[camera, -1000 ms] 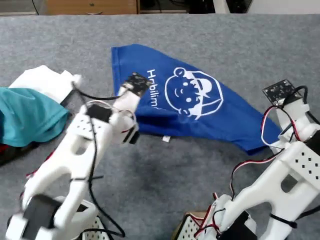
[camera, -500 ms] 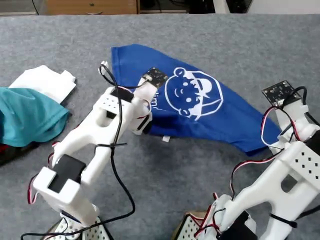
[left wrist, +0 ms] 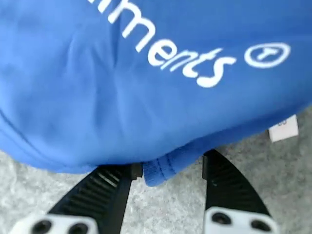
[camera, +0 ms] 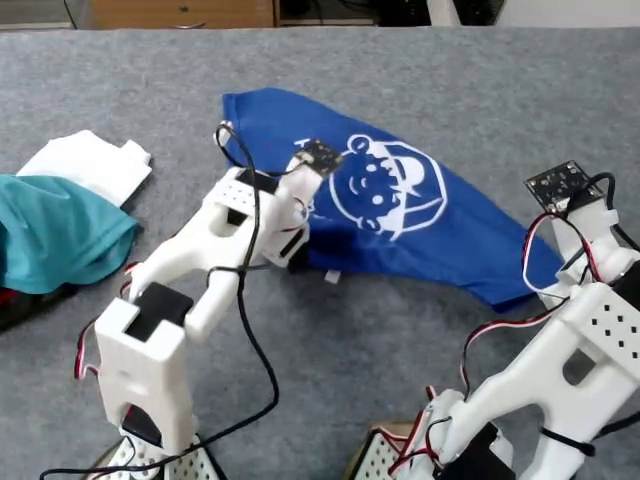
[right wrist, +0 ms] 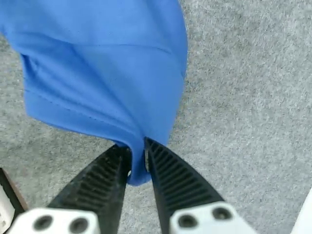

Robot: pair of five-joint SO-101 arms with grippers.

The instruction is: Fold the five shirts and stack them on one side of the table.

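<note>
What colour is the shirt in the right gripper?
Blue; the shirt shows best in the right wrist view.

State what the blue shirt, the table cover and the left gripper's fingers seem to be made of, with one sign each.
Blue shirt: thin knit fabric, perhaps cotton or polyester, matte; soft creases, stitched hem.
Table cover: grey felt or carpet-like textile; fuzzy, speckled nap.
Fingers of the left gripper: seemingly hard black plastic; ridged inner faces.

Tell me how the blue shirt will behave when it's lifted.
Probably floppy: the blue shirt creases where the right hand pinches its corner. Likely light, being thin cloth lying nearly flat. The hem inside the open left hand might sag or unfold.
</note>
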